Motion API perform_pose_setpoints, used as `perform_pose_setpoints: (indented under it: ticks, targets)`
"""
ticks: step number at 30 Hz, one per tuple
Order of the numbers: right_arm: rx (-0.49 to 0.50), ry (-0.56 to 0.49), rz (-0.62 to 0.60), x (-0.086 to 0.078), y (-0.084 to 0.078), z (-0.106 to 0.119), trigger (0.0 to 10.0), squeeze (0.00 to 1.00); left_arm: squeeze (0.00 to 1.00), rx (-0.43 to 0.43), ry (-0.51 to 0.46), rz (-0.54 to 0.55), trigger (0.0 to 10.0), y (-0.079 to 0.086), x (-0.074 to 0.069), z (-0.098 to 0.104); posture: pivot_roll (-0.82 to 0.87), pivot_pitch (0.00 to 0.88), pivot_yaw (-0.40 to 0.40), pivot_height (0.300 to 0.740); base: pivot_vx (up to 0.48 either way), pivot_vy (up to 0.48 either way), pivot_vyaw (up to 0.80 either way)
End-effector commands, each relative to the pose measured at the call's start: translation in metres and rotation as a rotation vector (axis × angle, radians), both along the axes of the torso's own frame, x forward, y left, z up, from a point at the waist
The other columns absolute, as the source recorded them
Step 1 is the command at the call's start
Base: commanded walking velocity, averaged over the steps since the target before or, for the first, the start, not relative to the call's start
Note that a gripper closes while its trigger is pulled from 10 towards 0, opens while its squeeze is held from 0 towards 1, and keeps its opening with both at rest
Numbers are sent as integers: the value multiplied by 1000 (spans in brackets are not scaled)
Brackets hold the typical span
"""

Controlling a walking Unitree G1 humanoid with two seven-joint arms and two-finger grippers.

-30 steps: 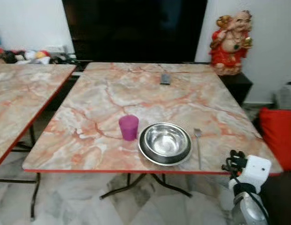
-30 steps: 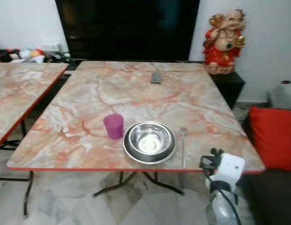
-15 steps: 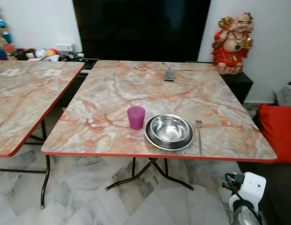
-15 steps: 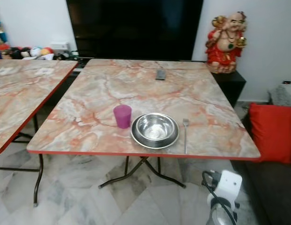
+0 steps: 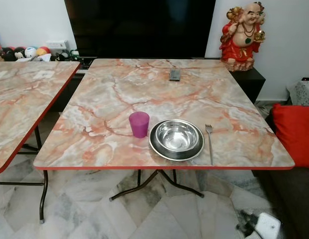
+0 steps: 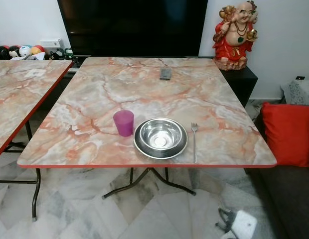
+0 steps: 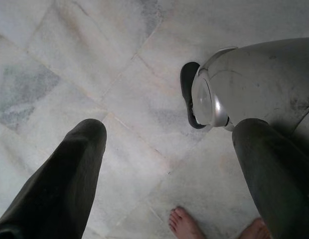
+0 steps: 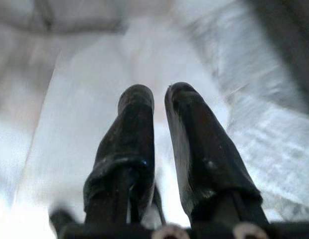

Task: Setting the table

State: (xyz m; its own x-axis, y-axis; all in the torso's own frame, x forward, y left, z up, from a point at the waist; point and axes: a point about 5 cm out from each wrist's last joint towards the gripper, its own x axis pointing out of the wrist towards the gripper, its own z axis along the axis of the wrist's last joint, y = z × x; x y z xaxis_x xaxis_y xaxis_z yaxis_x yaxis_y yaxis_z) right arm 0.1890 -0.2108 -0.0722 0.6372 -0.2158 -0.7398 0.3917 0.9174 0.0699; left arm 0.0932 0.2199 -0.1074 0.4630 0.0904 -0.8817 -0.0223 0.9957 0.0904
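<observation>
Large marble-pattern table (image 5: 119, 94) with a red edge occupies the centre of the left eye view. A second table (image 5: 20, 99) of the same pattern stands along the left edge of the frame, apart from the first. Dark TV screen (image 5: 139, 27) spans the upper centre, behind the far table edge. Red cushion (image 5: 294, 132) lies at the right edge; red-robed figurine (image 5: 241, 30) stands at upper right on a dark cabinet.

Place setting lies near the front edge of the main table, slightly right of centre: steel bowl (image 5: 176, 136) seated in a plate (image 5: 159, 148), purple cup (image 5: 139, 124) just beside them on the left, fork (image 5: 210, 142) just beside on the right, its tines toward the far edge. Small dark remote (image 5: 174, 74) lies near the far edge, well apart from the setting.

Right arm is held low; its white wrist housing (image 5: 266, 226) shows at lower right of the frame, below table level. Right gripper (image 8: 159, 114) points down at the pale floor, its fingers (image 8: 134, 134) nearly together with a narrow gap, gripping nothing.

Left gripper (image 7: 169, 149) hangs over the marble floor tiles (image 7: 94, 74), fingers (image 7: 70, 174) spread wide and empty. A silver robot limb (image 7: 254, 84) and a person's bare toes (image 7: 187, 224) show beyond them.
</observation>
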Motion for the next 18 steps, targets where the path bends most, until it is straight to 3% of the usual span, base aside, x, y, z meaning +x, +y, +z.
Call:
perform_pose_setpoints:
  ticks: [1, 6, 13, 18]
  targets:
    - [8, 69, 124, -7, 8, -7, 10000, 0, 0, -11, 3, -10, 10000, -4, -2, -1, -38, 0, -16, 740, 0, 0, 0]
    - [-19, 138, 311, -16, 19, -14, 10000, 0, 0, -9, -3, -6, 10000, -4, -1, -1, -19, 0, -20, 740, 0, 0, 0]
    - [-22, 163, 214, -21, 9, -16, 10000, 0, 0, -11, 6, -11, 10000, -5, -3, -1, -26, 0, -13, 740, 0, 0, 686]
    - [-35, 198, 216, -26, 3, -18, 10000, 0, 0, -12, 14, -16, 10000, -6, -4, -2, -20, 0, -16, 740, 0, 0, 800]
